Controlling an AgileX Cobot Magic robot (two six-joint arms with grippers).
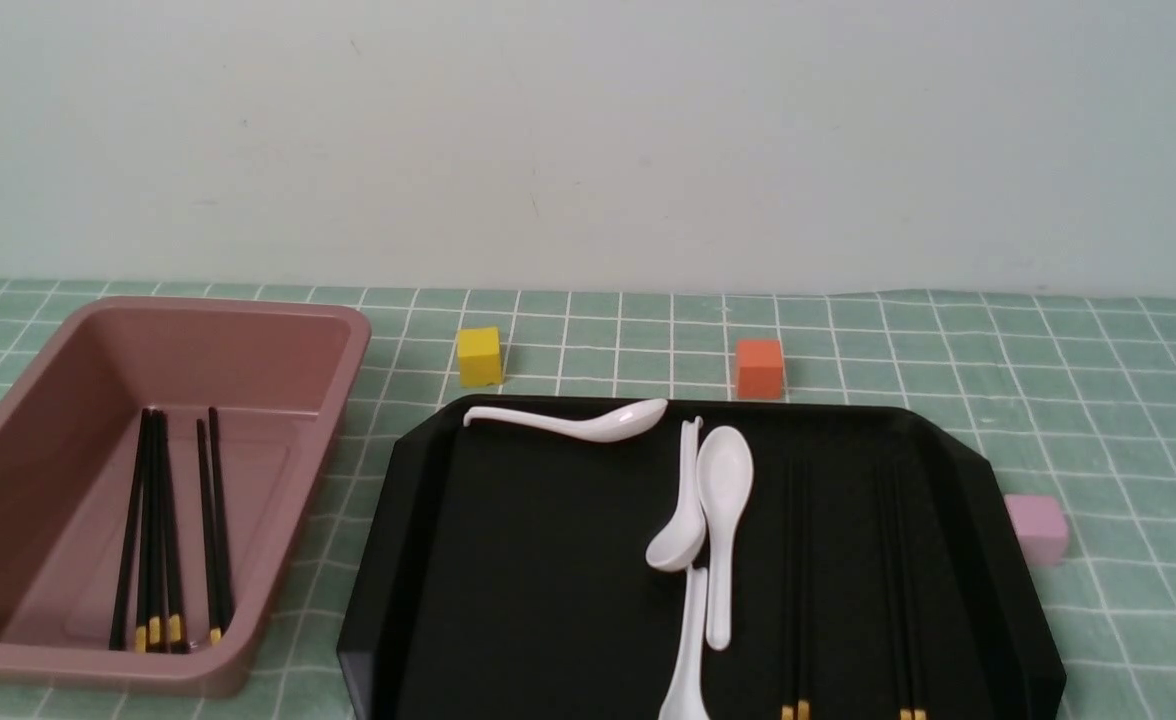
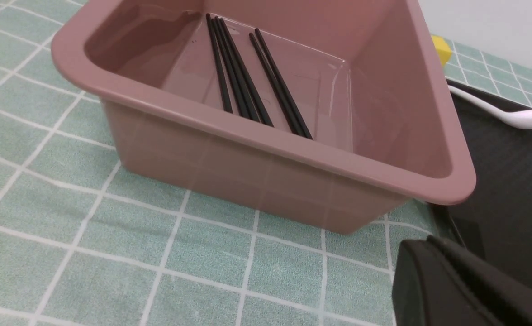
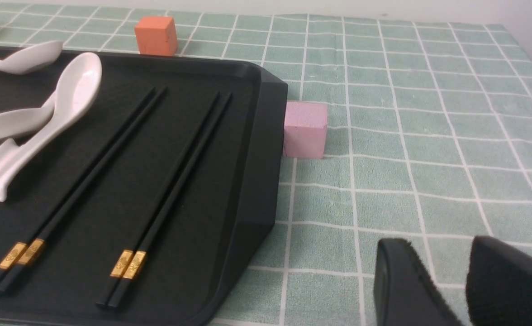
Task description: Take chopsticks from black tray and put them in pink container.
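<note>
Two pairs of chopsticks (image 1: 796,580) lie side by side in the right half of the black tray (image 1: 528,560), gold bands toward me; the right wrist view shows these chopsticks (image 3: 98,167) on the tray (image 3: 248,136). Several more chopsticks (image 1: 153,530) lie on the floor of the pink container (image 1: 228,305) at the left, and they show in the left wrist view (image 2: 239,72). My left gripper (image 2: 429,242) hangs shut and empty just outside the container's near corner (image 2: 447,190). My right gripper (image 3: 438,253) is open over the cloth, to the right of the tray. Neither gripper shows in the front view.
Several white spoons (image 1: 723,500) lie in the tray's middle and back. A yellow cube (image 1: 479,356) and an orange cube (image 1: 759,368) stand behind the tray. A pale pink cube (image 1: 1036,528) touches its right edge. A green checked cloth (image 1: 1128,400) covers the table.
</note>
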